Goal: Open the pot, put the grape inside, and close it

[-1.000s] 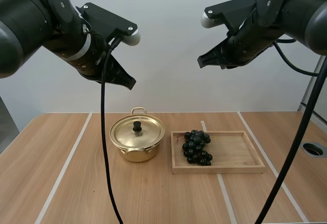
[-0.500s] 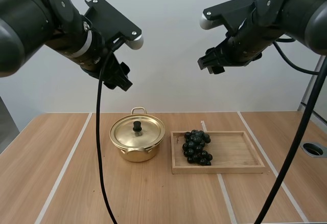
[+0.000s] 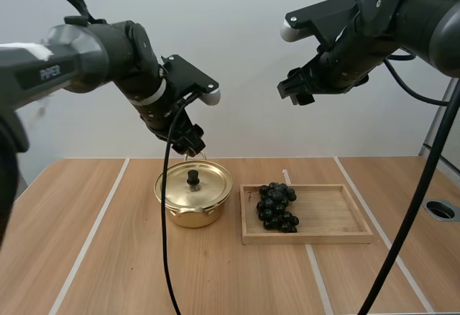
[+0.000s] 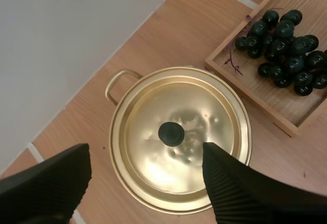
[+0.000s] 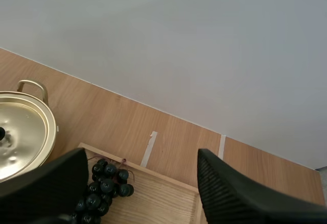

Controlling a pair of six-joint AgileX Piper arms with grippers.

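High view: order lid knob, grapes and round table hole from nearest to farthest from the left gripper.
1. Lid knob, just below the left gripper.
2. Grapes, in the tray to its right.
3. Round hole, far right.

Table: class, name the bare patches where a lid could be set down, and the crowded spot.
Free: table left of the pot; the strip in front of pot and tray; the tray's right half. Crowded: the gap between pot and tray, beside the grapes.
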